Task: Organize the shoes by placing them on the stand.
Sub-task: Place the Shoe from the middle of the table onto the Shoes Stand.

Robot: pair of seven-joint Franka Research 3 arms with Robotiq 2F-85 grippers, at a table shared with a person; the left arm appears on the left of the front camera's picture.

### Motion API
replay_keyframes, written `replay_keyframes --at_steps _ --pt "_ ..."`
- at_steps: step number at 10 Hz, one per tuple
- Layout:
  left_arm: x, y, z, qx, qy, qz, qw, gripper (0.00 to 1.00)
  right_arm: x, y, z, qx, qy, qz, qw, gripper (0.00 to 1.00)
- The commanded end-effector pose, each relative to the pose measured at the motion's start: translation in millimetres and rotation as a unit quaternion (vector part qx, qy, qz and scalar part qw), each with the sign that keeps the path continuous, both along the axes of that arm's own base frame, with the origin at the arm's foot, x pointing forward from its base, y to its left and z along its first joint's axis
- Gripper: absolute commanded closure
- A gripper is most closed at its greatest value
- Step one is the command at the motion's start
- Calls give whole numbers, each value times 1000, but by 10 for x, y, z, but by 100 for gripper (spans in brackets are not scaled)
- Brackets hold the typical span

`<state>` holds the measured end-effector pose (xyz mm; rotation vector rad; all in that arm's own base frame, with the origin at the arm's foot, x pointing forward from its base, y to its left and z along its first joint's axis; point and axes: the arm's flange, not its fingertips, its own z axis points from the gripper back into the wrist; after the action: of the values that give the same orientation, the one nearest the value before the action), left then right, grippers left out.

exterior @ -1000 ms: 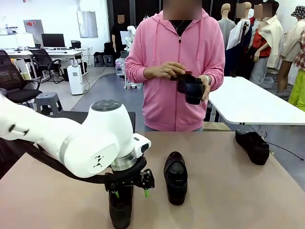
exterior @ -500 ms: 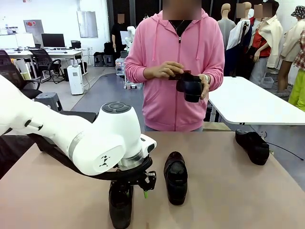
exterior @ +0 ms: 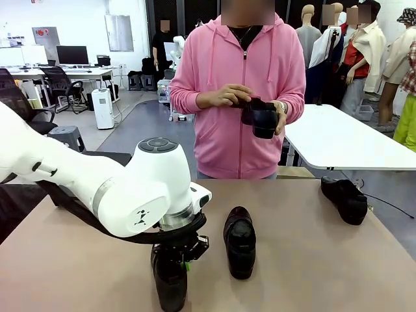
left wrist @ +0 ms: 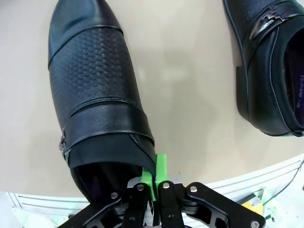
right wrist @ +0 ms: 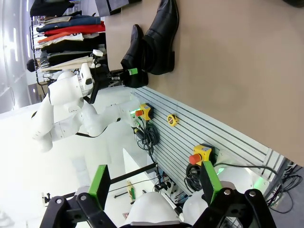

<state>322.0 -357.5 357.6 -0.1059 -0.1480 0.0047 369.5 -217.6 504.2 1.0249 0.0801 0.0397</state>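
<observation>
The left tool [exterior: 179, 258] is at 6 o'clock on the tan worktop [exterior: 312, 260], close to the robot's edge, pointing down. In the left wrist view its green pads [left wrist: 160, 167] are pinched together on the collar rim of the near shoe [exterior: 170, 285], at the heel end, with one pad outside the rim and the other hidden inside the opening. This glossy black shoe has a textured upper and a strap across the instep, and its toe points toward 12 o'clock in the front view. I cannot tell whether its sole rests on the worktop or is raised off it.

The middle shoe [exterior: 240, 242] lies flat just beside the near shoe, at about 2 o'clock from it, apart from it and roughly parallel. In the left wrist view its metal buckle and printed insole can be seen.

The third shoe [exterior: 344, 199] lies well apart from both, at 2 o'clock on the worktop near the right-hand edge.

The fourth shoe [exterior: 261, 119] is off the worktop at 12 o'clock, held at chest height by the person in a pink hoodie. The person's one hand [exterior: 224, 96] is on top of it and the other hand [exterior: 281, 116] supports it from the side.

The right tool [right wrist: 154, 178] has its fingers spread wide and has hold of nothing. Its wrist view looks from the side across the worktop toward the left arm and the two nearer shoes.
</observation>
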Motion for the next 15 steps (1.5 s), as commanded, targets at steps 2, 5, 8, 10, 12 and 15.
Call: replay_keyframes --at_steps 2,5,8,10,12,15 --pt "-87 -4 102 3 -18 1 1000 100 14 3 52 7 6 -8 1000 0" --pt "-476 167 581 0 -28 -41 999 100 14 3 52 7 6 -8 1000 0" --pt "-815 1004 1432 13 -76 -21 997 100 14 3 52 7 6 -8 1000 0" --pt "-857 1461 1663 11 -106 -67 992 100 14 3 52 7 6 -8 1000 0" --pt "-1111 1382 1561 -17 -67 -99 993 100 14 3 52 7 6 -8 1000 0" --pt "-927 1467 1753 8 -99 -61 993 100 14 3 52 7 6 -8 1000 0"
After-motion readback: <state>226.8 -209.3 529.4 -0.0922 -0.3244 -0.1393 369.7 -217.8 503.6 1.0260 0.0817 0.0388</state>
